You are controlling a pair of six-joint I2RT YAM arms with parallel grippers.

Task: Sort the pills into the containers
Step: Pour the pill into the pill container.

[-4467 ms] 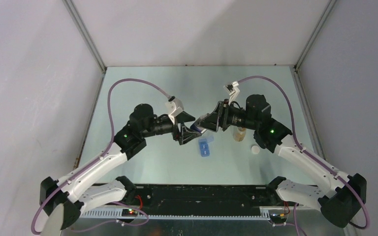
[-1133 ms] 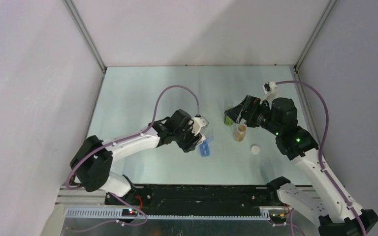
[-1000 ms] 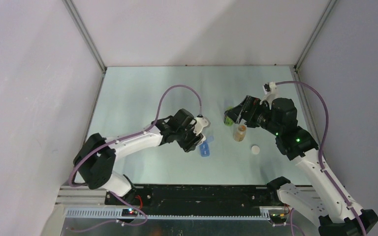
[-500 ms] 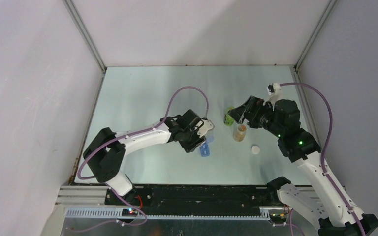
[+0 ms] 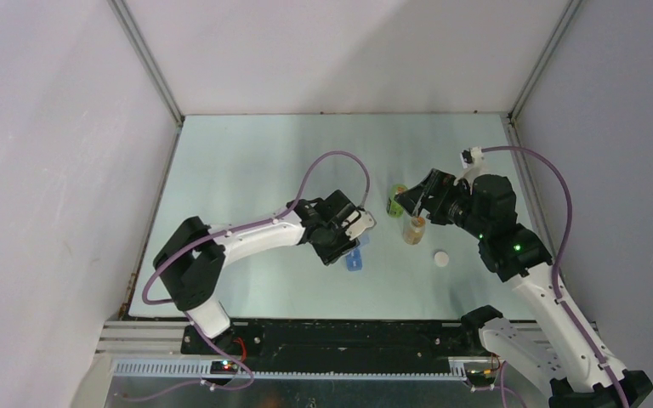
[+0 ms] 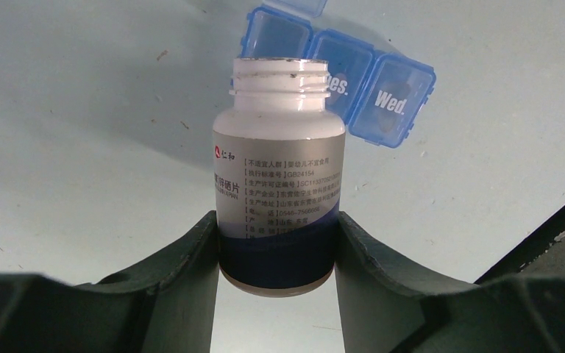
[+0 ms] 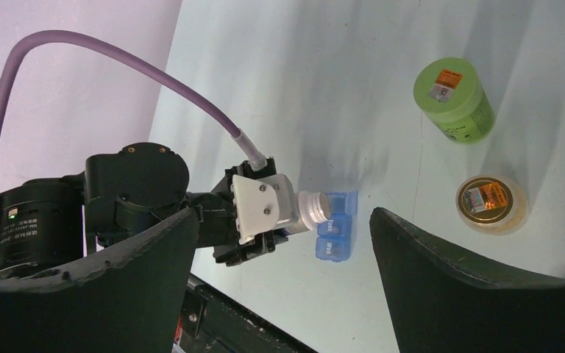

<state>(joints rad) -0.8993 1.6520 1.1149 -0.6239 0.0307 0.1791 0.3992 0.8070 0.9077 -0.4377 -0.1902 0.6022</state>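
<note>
My left gripper [image 6: 276, 220] is shut on the lower, dark blue part of a white pill bottle [image 6: 279, 169]. The bottle has no cap and lies tilted, its mouth pointing at the blue pill organizer [image 6: 382, 103]. The organizer lies on the table [image 5: 354, 257] with one end lid open; the "Wed." compartment is closed. From above, the left gripper [image 5: 350, 231] hovers just left of it. My right gripper [image 7: 283, 220] is open and holds nothing, raised above the table [image 5: 410, 201] near the jars. No pills show clearly.
A green lidded jar [image 5: 398, 201] [image 7: 452, 99] and an amber lidded jar [image 5: 414, 228] [image 7: 489, 202] stand right of the organizer. A white cap [image 5: 441, 257] lies on the table further right. The black front rail [image 5: 340, 336] runs along the near edge.
The two grippers, together at the bottle earlier, have parted. Over the last second the left arm has stretched rightward, carrying the bottle closer to the organizer. The right gripper has barely shifted in that second.
</note>
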